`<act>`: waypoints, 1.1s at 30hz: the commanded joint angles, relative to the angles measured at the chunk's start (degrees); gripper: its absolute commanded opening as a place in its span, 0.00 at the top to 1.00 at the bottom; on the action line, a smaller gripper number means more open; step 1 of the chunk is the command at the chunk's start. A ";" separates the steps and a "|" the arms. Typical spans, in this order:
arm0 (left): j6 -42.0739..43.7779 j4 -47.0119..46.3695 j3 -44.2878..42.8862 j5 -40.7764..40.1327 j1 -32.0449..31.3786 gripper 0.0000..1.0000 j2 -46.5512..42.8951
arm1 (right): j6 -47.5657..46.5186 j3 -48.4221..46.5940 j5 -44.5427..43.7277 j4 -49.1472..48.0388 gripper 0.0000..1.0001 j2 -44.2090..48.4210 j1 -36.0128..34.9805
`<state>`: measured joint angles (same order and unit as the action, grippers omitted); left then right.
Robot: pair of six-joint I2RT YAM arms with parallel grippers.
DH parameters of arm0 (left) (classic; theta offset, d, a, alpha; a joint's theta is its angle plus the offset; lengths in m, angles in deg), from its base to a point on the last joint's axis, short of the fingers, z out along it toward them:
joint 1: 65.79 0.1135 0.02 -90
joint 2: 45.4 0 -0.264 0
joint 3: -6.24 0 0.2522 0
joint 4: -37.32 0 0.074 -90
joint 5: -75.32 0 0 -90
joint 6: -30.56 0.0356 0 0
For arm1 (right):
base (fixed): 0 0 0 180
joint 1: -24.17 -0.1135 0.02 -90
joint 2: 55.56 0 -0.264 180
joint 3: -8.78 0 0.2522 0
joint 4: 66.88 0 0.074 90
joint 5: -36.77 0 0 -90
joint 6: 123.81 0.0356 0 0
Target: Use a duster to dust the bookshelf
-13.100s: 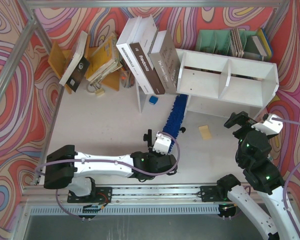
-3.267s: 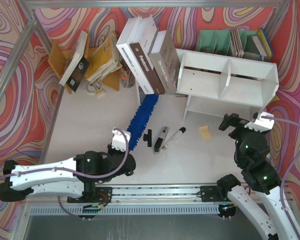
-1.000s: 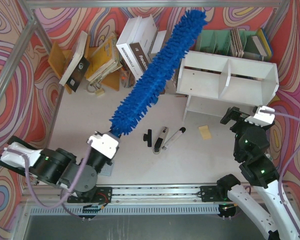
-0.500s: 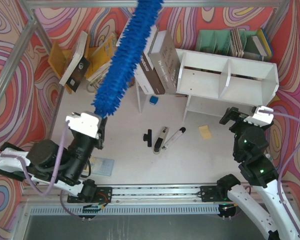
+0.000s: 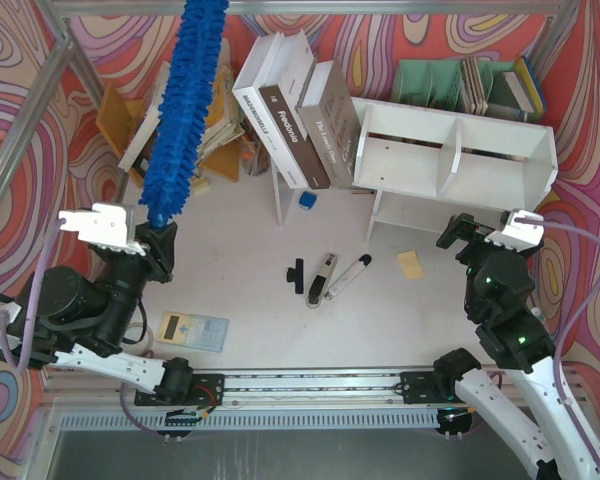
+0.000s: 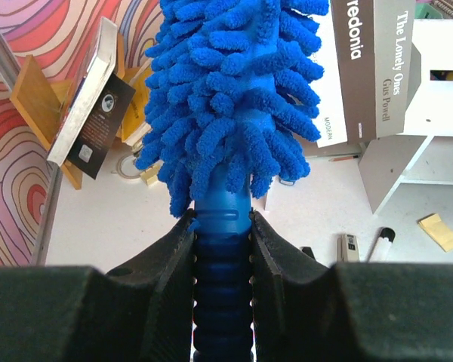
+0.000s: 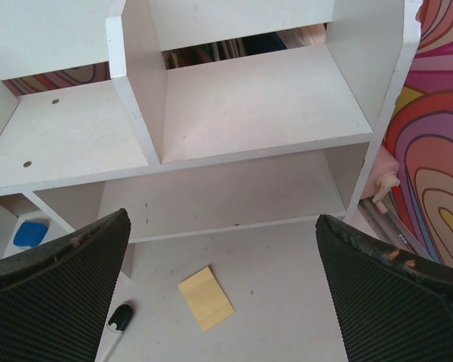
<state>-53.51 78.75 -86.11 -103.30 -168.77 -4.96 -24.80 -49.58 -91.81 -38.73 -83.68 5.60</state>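
I note L gripper (image 5: pixel 150 240), pinching duster (image 5: pixel 185 100) handle, has swung it far-left, well apart from bookshelf (image 5: pixel 460 150) at far right; R gripper (image 5: pixel 485 232) spread, idle; dusting not begun.

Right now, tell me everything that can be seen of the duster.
The duster is a long bright-blue head of fluffy chenille-like strands on a slim, ribbed blue handle. The left tool is shut on the handle just below the head. It is held in the air at the left, head pointing away from the arm, tip cut off by the top view's edge. Only the tool touches it; the bookshelf stands well apart.
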 commanded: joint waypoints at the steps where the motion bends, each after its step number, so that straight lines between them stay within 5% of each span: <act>1: -5.55 4.09 1.21 -5.84 -0.18 1.00 -1.18 | 0.58 -0.08 0.17 -1.48 0.01 -0.09 0.02; 5: -1.53 -1.81 5.40 -8.89 -1.26 1.00 -3.62 | 0.82 -0.05 0.09 -1.18 0.01 0.00 0.02; 8: 22.34 -32.95 14.67 -11.80 -1.81 1.00 -7.09 | 0.83 -0.09 0.17 -1.22 0.01 -0.07 0.04; 9: 24.20 -35.50 15.50 -12.33 -1.83 1.00 -7.57 | 0.93 -0.12 0.30 -1.27 0.01 -0.09 0.03; 11: 20.27 -29.78 15.52 -12.46 -1.87 1.00 -6.95 | 0.92 -0.05 0.41 -1.22 0.01 -0.29 0.02; 15: 23.84 -34.33 15.56 -12.40 -1.90 1.00 -5.24 | 1.35 -0.15 0.58 -1.00 0.01 -0.60 0.04; 19: 10.40 -18.05 11.71 -12.18 -1.88 1.00 -6.56 | 1.35 -0.14 0.60 -0.69 0.01 -0.44 0.03; 22: 10.84 -17.44 10.81 -11.29 -1.88 1.00 -5.75 | 1.43 -0.16 0.44 -0.56 0.01 -0.28 0.02; 28: 8.51 -10.60 5.79 -0.63 -1.07 1.00 -1.00 | 1.53 -0.21 0.61 -0.59 0.01 -0.44 0.02; 33: 15.49 -18.27 4.42 9.64 6.22 1.00 0.41 | 1.45 0.09 0.63 -0.61 0.01 -0.11 0.04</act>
<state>-42.25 64.28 -79.94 -99.95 -166.76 -5.22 -23.51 -49.58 -91.07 -38.69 -84.10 5.60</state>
